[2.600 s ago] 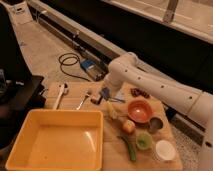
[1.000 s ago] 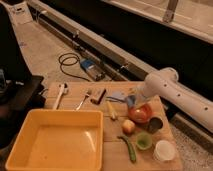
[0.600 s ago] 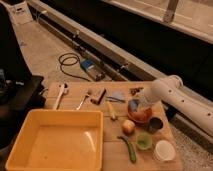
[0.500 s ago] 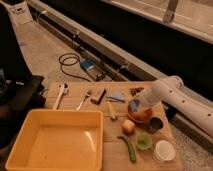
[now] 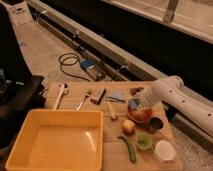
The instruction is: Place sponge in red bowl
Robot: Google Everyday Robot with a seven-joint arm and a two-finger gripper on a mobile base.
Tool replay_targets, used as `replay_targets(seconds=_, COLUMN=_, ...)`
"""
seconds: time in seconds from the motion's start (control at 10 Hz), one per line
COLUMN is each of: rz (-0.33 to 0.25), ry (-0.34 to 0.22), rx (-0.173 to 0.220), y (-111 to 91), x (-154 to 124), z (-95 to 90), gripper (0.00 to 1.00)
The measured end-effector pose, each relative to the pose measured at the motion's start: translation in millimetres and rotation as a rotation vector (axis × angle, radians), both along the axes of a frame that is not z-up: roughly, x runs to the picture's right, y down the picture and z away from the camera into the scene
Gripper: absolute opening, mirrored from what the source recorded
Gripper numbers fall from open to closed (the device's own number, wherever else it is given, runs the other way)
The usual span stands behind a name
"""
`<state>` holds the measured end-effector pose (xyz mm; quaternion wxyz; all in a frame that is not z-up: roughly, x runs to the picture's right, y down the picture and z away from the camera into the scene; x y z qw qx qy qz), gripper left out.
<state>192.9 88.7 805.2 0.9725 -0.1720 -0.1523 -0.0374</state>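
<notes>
Over the red bowl (image 5: 142, 115) | gripper (image 5: 136, 106) low, grip state unclear | gripper's own blue part at rim, axis unreadable

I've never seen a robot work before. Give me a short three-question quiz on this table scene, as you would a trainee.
1. True or false: the pincer is over the yellow tray.
2. Which lies nearest the red bowl? A) white utensil B) apple-like fruit C) white bowl
3. Fill in: the small cup in front of the bowl is coloured ____.

Key: 1 false, it is at the red bowl's rim, with something bluish, part of the pincer itself, there. 2 B. 3 green.
</notes>
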Motion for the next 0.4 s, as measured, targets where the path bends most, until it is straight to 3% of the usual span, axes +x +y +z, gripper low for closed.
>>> replay_targets(seconds=0.4, rz=-0.001, ry=-0.001, rx=0.0, y=-0.2, x=-0.9, z=0.2, gripper=0.62)
